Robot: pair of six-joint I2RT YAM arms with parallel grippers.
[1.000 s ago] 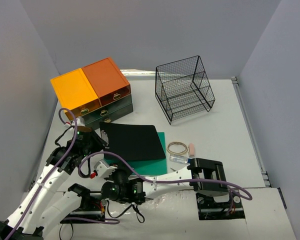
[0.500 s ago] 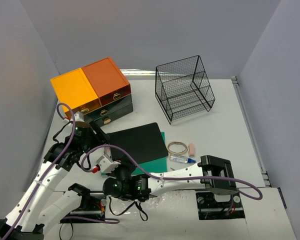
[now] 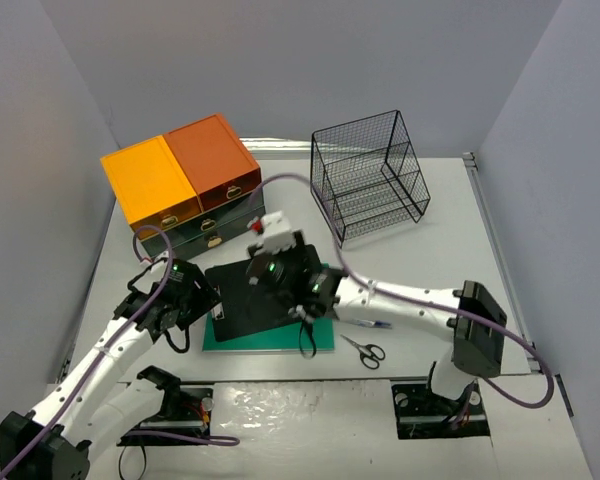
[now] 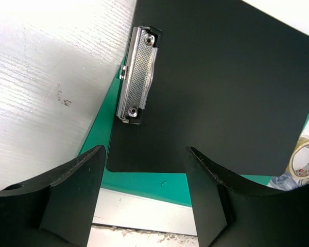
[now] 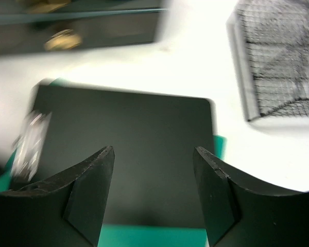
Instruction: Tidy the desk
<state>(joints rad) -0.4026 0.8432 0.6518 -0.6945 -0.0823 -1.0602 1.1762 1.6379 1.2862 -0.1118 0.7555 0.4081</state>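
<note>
The white desk carries a black clipboard lying on a flat green board. My left gripper stands open at the clipboard's left edge. In the left wrist view its jaws frame the clipboard's near corner, just below the metal clip, with nothing between them. My right gripper hovers open above the clipboard's far part. In the right wrist view it has the black clipboard and the green board showing below its jaws.
An orange-and-yellow-topped drawer unit stands at the back left and a black wire basket at the back centre. Scissors and a clear bottle with a blue cap lie near the right arm. A tape roll shows beyond the clipboard.
My right arm has swung from the near edge up over the clipboard and its jaws have opened. The left gripper has opened and dropped back. The clipboard has turned and shifted toward the near edge.
</note>
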